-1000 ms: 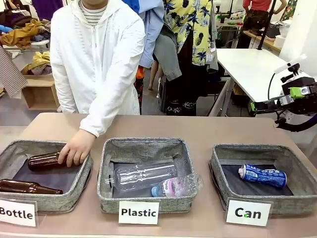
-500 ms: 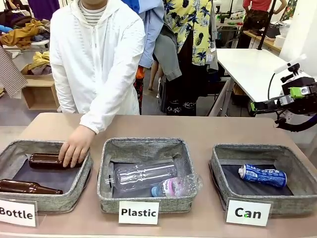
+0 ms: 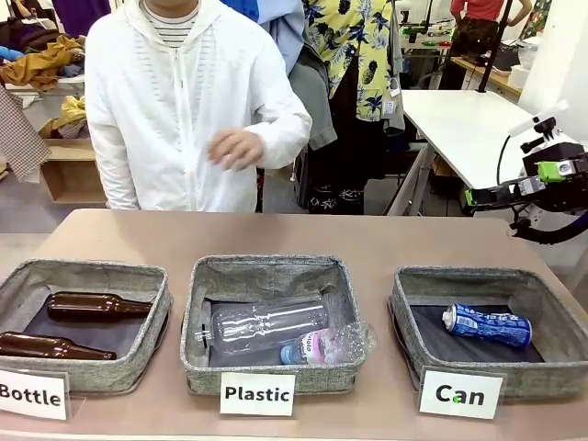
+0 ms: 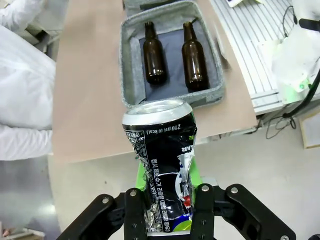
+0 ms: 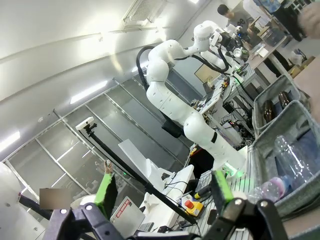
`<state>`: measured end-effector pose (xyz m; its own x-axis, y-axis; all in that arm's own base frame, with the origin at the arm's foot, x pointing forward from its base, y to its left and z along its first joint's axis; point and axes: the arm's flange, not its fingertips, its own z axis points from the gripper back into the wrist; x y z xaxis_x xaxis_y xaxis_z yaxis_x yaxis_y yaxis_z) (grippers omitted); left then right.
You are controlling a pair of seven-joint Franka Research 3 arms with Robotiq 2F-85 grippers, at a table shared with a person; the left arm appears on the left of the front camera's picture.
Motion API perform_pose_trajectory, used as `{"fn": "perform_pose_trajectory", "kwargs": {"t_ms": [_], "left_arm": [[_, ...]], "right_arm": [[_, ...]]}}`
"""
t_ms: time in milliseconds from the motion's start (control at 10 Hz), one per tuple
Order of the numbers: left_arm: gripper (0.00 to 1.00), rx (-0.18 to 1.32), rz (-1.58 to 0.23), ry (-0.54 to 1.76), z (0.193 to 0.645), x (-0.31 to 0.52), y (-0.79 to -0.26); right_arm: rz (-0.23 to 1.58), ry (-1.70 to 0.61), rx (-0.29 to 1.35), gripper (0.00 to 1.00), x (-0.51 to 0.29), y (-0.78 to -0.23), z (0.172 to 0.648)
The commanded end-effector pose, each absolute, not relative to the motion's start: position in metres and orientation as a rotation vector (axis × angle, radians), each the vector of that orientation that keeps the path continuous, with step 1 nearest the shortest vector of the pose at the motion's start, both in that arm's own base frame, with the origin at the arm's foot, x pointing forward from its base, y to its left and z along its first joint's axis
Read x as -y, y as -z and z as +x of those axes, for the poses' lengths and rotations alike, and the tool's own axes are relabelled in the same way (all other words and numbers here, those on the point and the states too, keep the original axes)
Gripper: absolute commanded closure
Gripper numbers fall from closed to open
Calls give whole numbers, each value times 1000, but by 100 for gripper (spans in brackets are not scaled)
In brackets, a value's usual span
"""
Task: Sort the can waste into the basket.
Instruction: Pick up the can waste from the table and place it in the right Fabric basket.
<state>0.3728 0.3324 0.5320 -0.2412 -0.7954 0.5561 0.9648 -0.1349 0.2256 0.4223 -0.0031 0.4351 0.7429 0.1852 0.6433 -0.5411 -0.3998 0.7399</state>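
In the left wrist view my left gripper (image 4: 167, 202) is shut on a dented dark can (image 4: 162, 160) with white print and red marks, held upright high above the table's edge. A blue can (image 3: 487, 324) with white print lies on its side in the grey basket (image 3: 418, 308) carded "Can" at the front right. My right gripper (image 3: 514, 188) hovers beyond that basket at the right edge of the front view. Seen from the right wrist, the right gripper (image 5: 162, 185) is open, its green pads (image 5: 106, 192) spread with nothing between them.
The basket carded "Bottle" (image 3: 18, 280) holds two brown bottles (image 3: 96, 306), also seen from above as two brown bottles (image 4: 155, 57). The "Plastic" basket (image 3: 266, 268) holds clear bottles. A person in a white jacket (image 3: 175, 101) stands at the far side, one hand (image 3: 236, 147) raised to the chest.
The person's hand let go of the brown bottle in the "Bottle" basket and drew back up to the chest. The right arm has stayed still.
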Motion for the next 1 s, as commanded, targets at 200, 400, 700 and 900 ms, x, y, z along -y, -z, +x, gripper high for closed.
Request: {"fn": "perform_pose_trajectory", "kwargs": {"t_ms": [200, 400, 700, 900], "left_arm": [[65, 961, -478, 1911, 387, -256, -524], [65, 1029, -687, 2206, 385, -160, -537], [65, 1083, -920, 2367, 376, 6, -535], [65, 1001, -1060, 2421, 364, 112, -523]], "right_arm": [[1581, -683, 168, 0, 17, -487, 377], [1280, -541, 239, 0, 42, -512, 345], [991, -196, 542, 0, 110, -527, 313], [970, -16, 711, 0, 156, -536, 297]]}}
